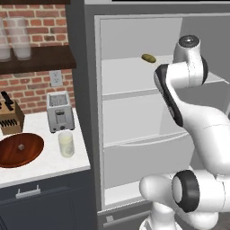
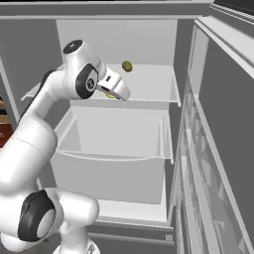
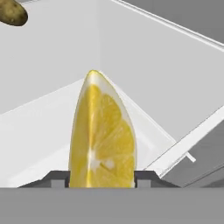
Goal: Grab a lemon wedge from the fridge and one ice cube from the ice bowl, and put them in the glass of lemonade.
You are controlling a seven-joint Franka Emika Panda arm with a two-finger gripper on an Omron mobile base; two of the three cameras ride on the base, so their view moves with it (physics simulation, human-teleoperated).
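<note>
The lemon wedge [image 3: 103,135] stands upright between my gripper's [image 3: 101,181] two dark fingertips [image 3: 57,179], which press on its sides, so the gripper is shut on it. In the right base view the gripper [image 2: 119,92] reaches over the upper shelf inside the open fridge [image 2: 119,134], with a bit of yellow wedge [image 2: 109,95] under it. On the counter left of the fridge [image 1: 85,90] stands the glass of lemonade [image 1: 66,143]. Beside it lies the ice bowl [image 1: 31,155] with a small ice cube [image 1: 20,146] inside.
An olive-green oblong item [image 1: 148,58] [image 2: 126,66] [image 3: 11,12] lies farther back on the same shelf. The fridge door [image 2: 218,149] stands open at the right. A toaster [image 1: 59,111], a knife block [image 1: 10,117] and frosted jars [image 1: 18,40] on a wall shelf surround the counter.
</note>
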